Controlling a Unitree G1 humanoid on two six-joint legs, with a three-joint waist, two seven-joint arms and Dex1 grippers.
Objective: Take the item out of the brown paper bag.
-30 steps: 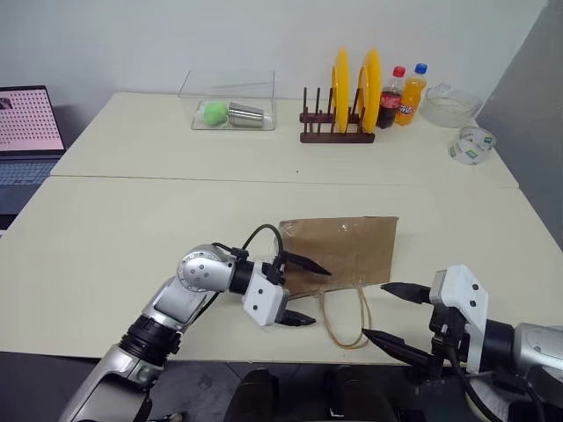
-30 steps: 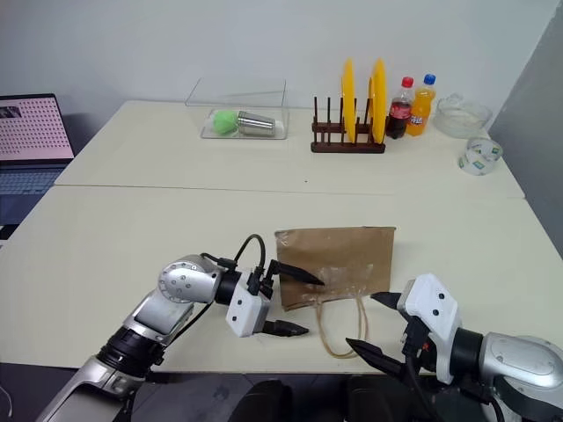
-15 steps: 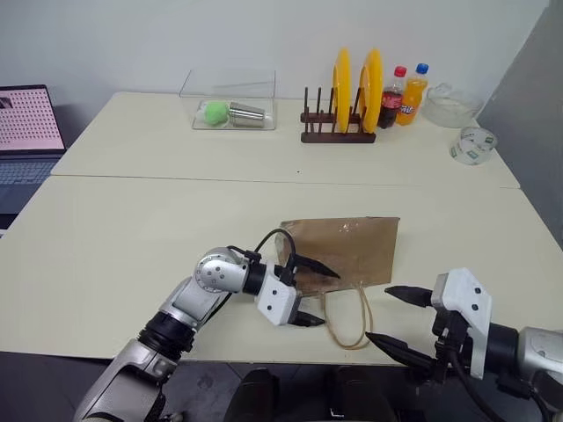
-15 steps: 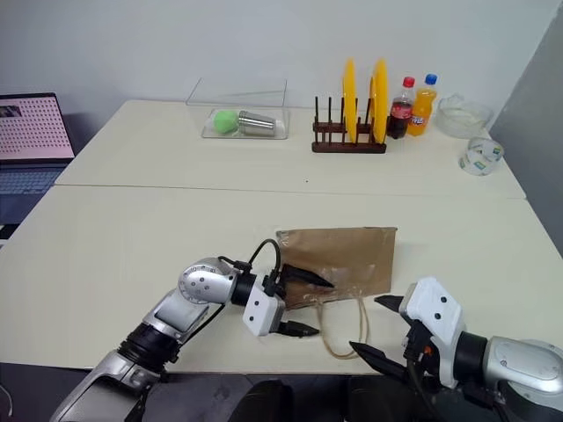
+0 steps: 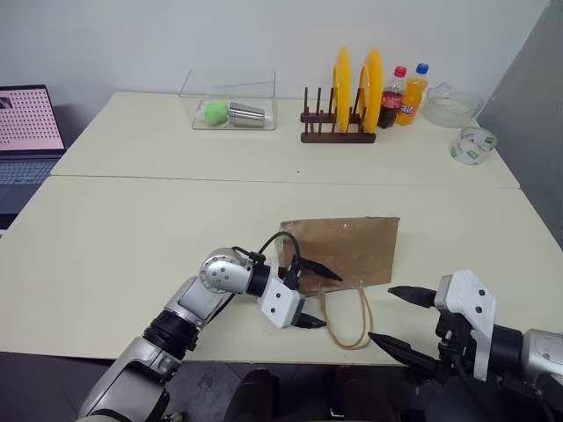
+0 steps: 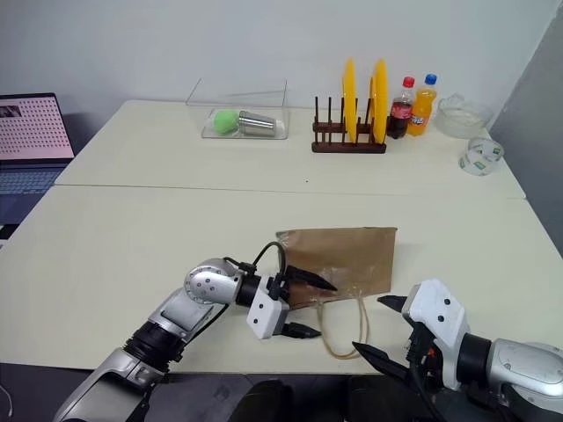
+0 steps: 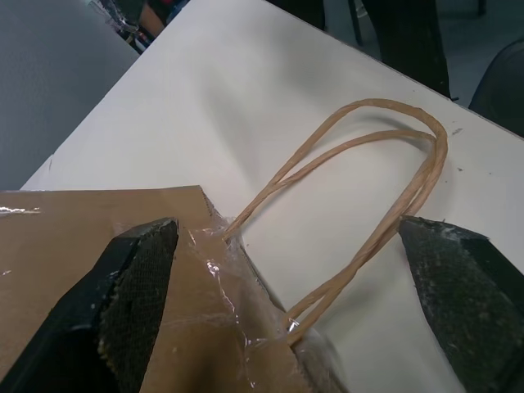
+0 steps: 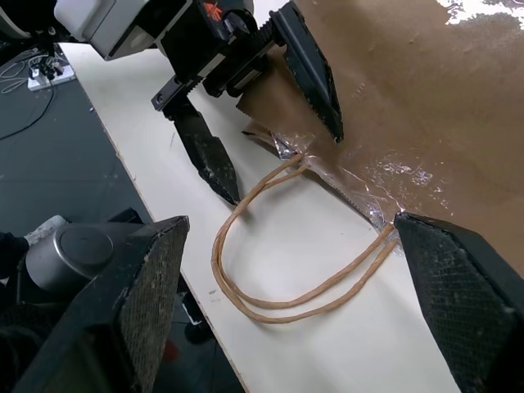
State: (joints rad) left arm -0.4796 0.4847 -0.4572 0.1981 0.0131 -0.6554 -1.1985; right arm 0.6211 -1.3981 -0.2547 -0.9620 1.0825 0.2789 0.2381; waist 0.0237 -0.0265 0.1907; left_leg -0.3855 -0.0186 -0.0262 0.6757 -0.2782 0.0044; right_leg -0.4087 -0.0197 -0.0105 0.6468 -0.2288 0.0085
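Note:
The brown paper bag lies flat near the table's front edge, its two tan loop handles pointing toward me. My left gripper is open at the bag's near left corner. Its upper finger sits over the taped mouth edge and its lower finger is beside the handles. The left gripper also shows from the right wrist. My right gripper is open, just off the table's front edge to the right of the handles, with nothing between its fingers. The item is hidden.
At the back stand a wooden rack with two yellow plates, two bottles, a glass bowl, a clear tape roll and a clear box holding a green ball and metal cup. A laptop sits far left.
My left gripper has edged right, closer to the bag's mouth and handles, still open. The right gripper has hardly moved.

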